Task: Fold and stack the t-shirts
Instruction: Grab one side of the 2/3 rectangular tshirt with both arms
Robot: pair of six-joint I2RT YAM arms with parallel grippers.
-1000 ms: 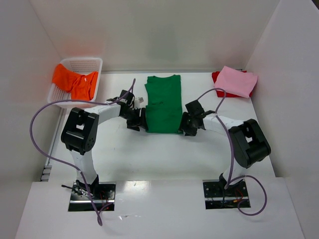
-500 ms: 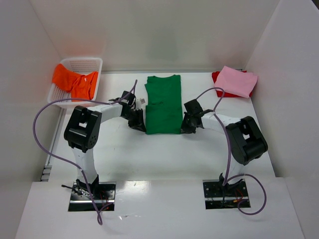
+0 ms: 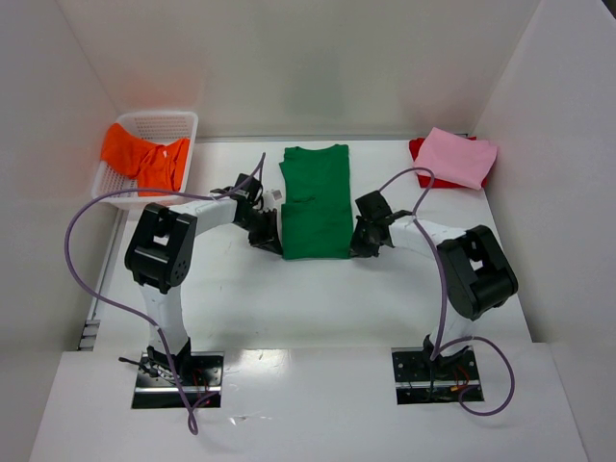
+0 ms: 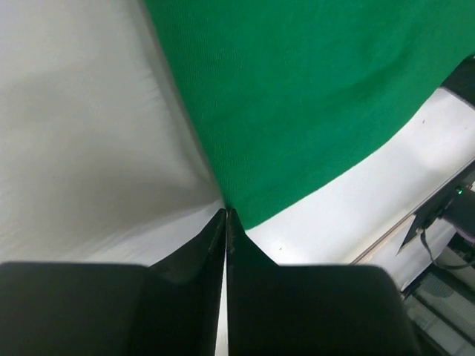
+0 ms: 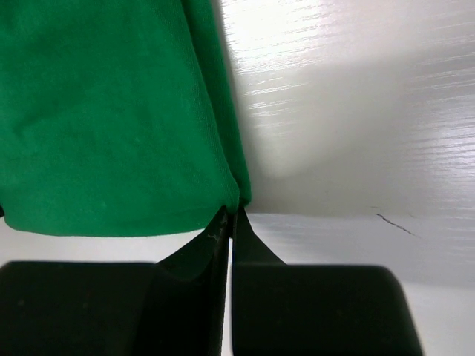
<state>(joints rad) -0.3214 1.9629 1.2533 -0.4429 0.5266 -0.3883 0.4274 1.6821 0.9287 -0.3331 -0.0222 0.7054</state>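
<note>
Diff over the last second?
Both grippers edged inward and closed: left gripper on the green shirt's near-left corner, right gripper on its near-right corner. Shirt still flat; orange shirt in basket and pink shirt atop red shirt unchanged.

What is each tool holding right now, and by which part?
The left tool pinches the green t-shirt at its near left corner. The right tool pinches the same shirt at its near right corner.
</note>
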